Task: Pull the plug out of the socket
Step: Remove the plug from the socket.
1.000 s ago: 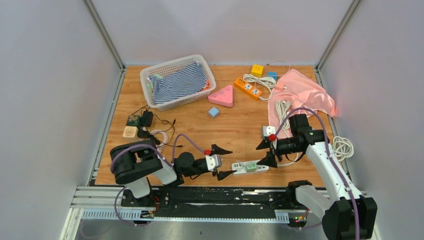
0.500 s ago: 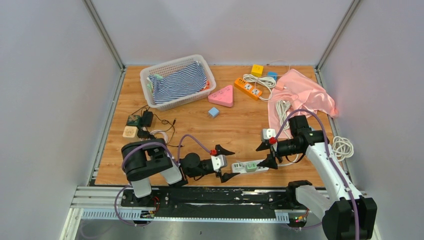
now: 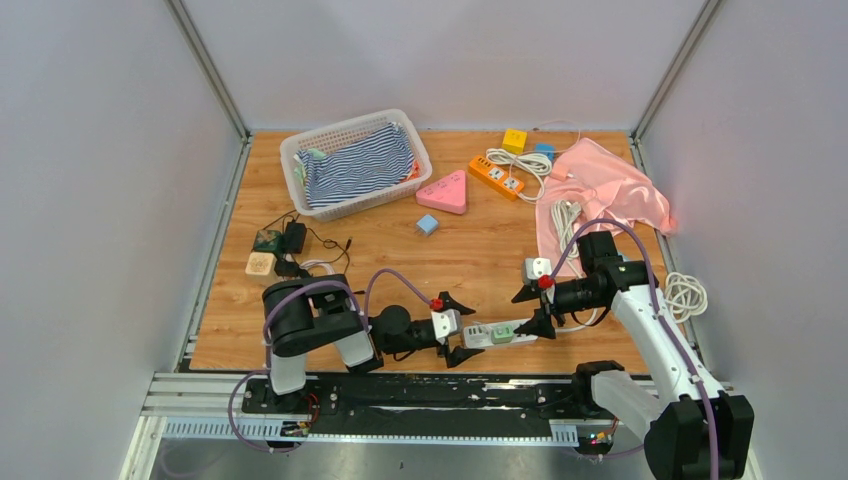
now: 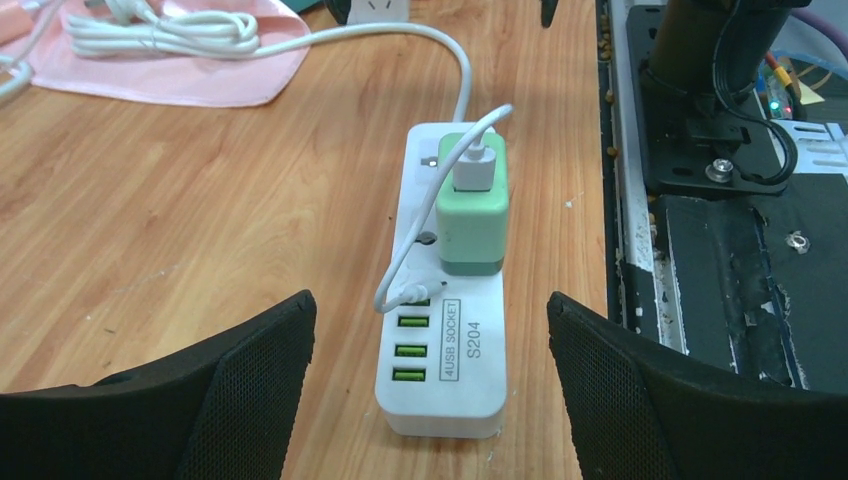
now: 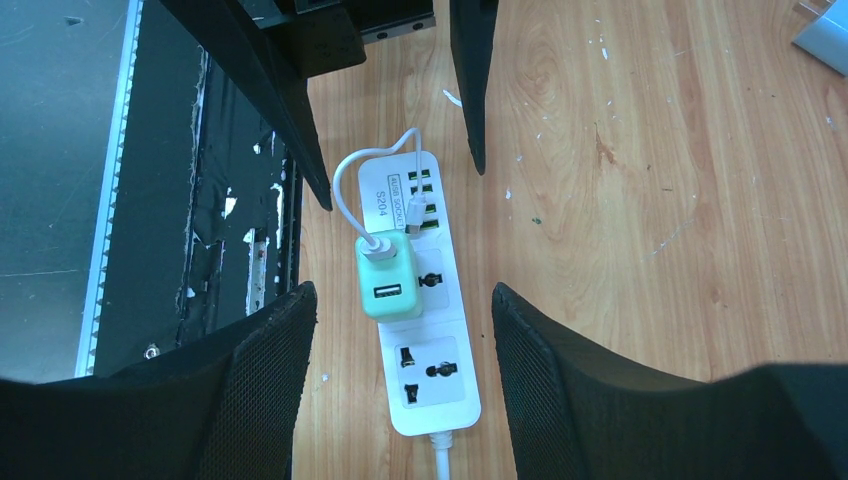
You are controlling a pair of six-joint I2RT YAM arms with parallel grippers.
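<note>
The white socket strip (image 3: 483,334) lies flat on the wooden counter (image 3: 470,250), and the green plug (image 3: 501,334) stands upright in it about halfway along, fully seated. A thin white cable (image 4: 400,262) runs from the plug's top and loops down to the row of green USB ports at the strip's end. The left arm (image 3: 330,330) lies low, folded at its base and stretched out almost level toward that USB end, with the wrist in line with the strip's length. The left jaws are spread wide and hold nothing. In the left wrist view one black finger (image 4: 250,390) sits on each side of the USB end, with bare counter showing between finger and strip on both sides. The right arm (image 3: 650,320) rises from its base, bends at a raised elbow and slopes down toward the strip's opposite end, where the strip's own white cord (image 4: 400,38) leaves it. The right jaws are also apart and grip nothing. In the right wrist view the mesh-faced fingers (image 5: 270,370) flank the plug and the strip's middle, with a gap on either side. The fingertips do not touch the counter. The two pairs of jaws face each other along the strip, close but apart. A pink cloth (image 3: 610,190) lies beyond the strip, behind the right arm.
</note>
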